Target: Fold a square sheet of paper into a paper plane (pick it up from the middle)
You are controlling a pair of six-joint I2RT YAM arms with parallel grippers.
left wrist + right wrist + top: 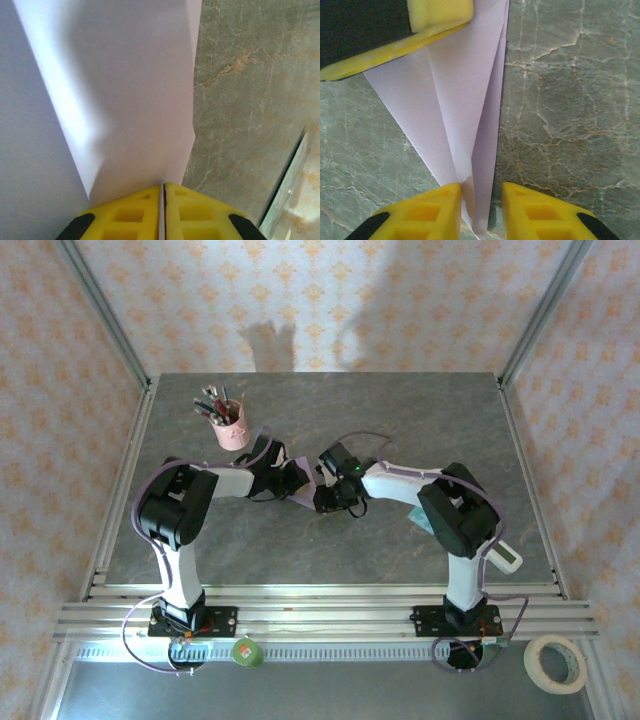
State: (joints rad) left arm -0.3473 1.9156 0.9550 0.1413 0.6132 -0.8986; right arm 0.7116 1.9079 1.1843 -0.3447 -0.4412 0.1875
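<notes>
Pink cylindrical pen cup [232, 430]: upright at the far left of the grey marbled stone table [400, 420], holding a bunch of pens [213, 402] that lean out to the left; their number is too small to make out. Pale lilac folded paper plane [465, 100]: mid-table between the two arms, with a sharp tip and long creases running to it; from above, the wrists cover most of it. Left claw [163, 207]: yellow fingers together, clamped on the wide end of the paper plane, whose edge runs straight into the seam between them. Right claw [481, 210]: yellow fingers apart, with the plane's pointed tip lying in the gap, close against the left finger and with bare table showing beside the right one. Small teal-and-white packet [421, 521]: on the table, largely hidden under the right arm. Roll of pale tape [555, 663]: flat on the near ledge, right corner. Small green round item [246, 652]: on the front rail, too blurred to identify.
</notes>
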